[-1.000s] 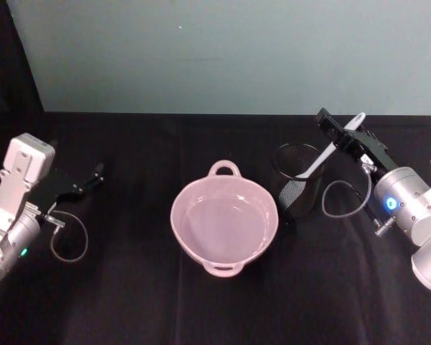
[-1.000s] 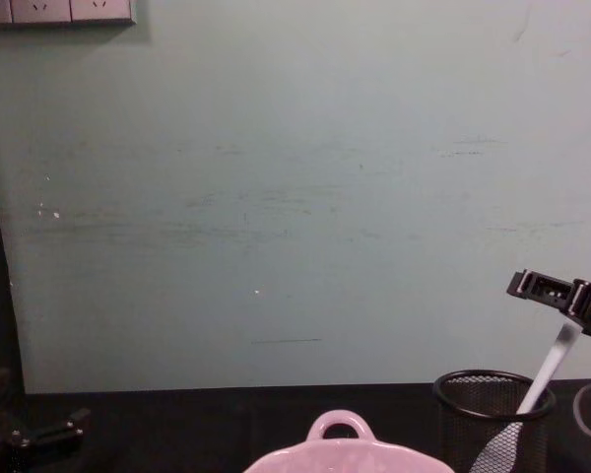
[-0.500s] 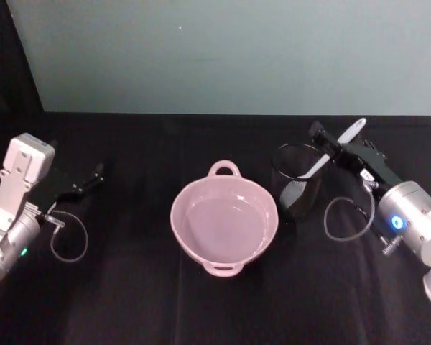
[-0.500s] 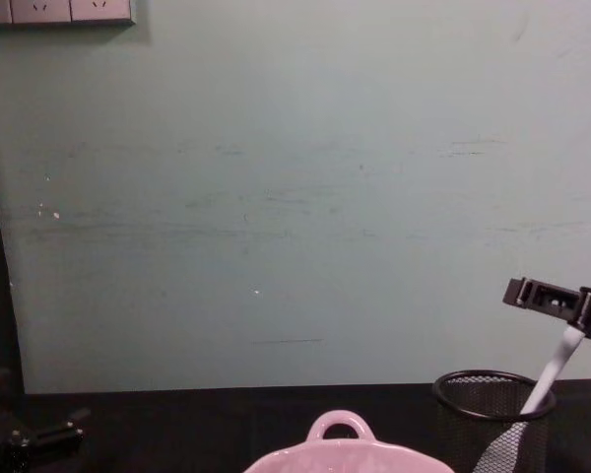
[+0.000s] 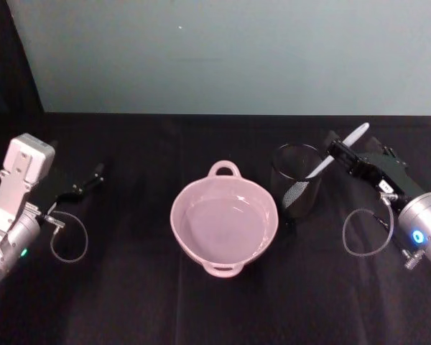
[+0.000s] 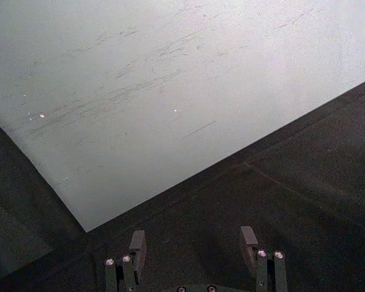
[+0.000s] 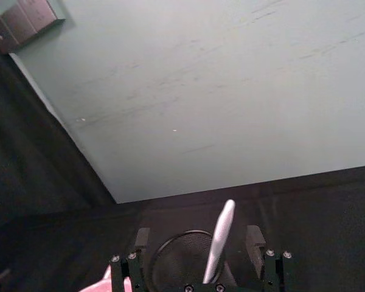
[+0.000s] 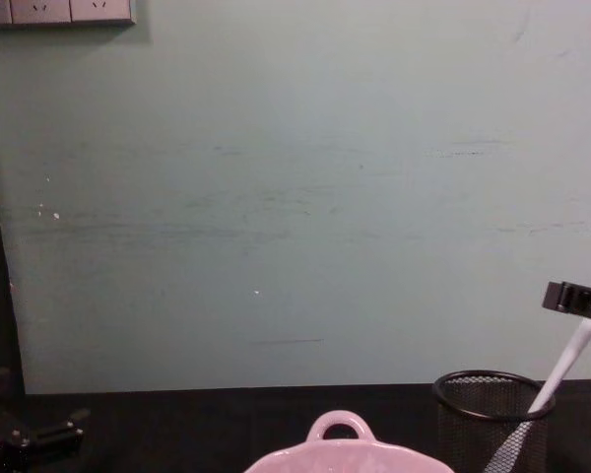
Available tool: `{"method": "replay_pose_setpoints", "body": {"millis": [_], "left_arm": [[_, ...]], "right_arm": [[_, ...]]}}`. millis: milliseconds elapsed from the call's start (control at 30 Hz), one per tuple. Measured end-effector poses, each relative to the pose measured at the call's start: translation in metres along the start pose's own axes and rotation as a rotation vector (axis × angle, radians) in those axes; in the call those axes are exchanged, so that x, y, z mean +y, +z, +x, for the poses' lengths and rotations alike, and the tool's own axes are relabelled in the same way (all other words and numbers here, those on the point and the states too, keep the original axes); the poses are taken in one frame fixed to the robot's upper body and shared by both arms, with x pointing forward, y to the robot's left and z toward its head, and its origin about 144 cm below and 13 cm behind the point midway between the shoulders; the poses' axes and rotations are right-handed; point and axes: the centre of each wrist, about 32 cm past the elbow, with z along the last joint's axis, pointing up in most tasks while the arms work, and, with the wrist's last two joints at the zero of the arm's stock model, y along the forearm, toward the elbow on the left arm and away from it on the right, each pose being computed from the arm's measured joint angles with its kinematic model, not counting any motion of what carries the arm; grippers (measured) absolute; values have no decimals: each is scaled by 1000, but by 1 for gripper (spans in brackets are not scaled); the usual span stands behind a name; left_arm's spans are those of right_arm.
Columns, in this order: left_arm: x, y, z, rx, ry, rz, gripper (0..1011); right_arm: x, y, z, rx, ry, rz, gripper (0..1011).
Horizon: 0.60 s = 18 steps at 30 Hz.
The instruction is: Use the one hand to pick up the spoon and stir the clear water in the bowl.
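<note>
Pink bowl (image 5: 224, 224) sits mid-table on the black cloth (image 5: 165, 302), loop handle at 12 o'clock, clear water inside. From the chest view just its rim and handle (image 8: 340, 448) poke up at the bottom edge. Black wire-mesh cup (image 5: 297, 181) stands just beside the bowl at about 2 o'clock from it, close but whether touching cannot be told. The spoon (image 5: 337, 149) stands blade-down in the cup, handle leaning out over the rim toward 2 o'clock; chest view shows it slanting up to the right out of the cup (image 8: 490, 426), handle (image 8: 569, 357) rising to the black gripper body at the right edge.

Right gripper (image 5: 343, 154) is at the spoon's upper handle, at 3 o'clock of the cup, silvery wrist and grey cable loop (image 5: 364, 231) trailing toward 4 o'clock. In the right wrist view the fingers (image 7: 253, 238) stand apart with the spoon handle (image 7: 219, 238) between them, gaps on both sides, not clamped.

Left gripper (image 5: 93, 175) rests parked far off at 9 o'clock of the bowl, low over the cloth; left wrist view shows its fingers (image 6: 137, 244) spread apart, nothing between them.
</note>
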Motion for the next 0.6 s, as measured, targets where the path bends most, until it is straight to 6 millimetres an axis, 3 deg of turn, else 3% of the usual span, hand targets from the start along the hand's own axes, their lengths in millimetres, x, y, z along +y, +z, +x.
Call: {"method": "replay_pose_setpoints", "body": {"millis": [600], "left_arm": [[0,0,0,0,0,0,1011]], "right_arm": [[3,0,8,-74,-97,-10,1002]]}}
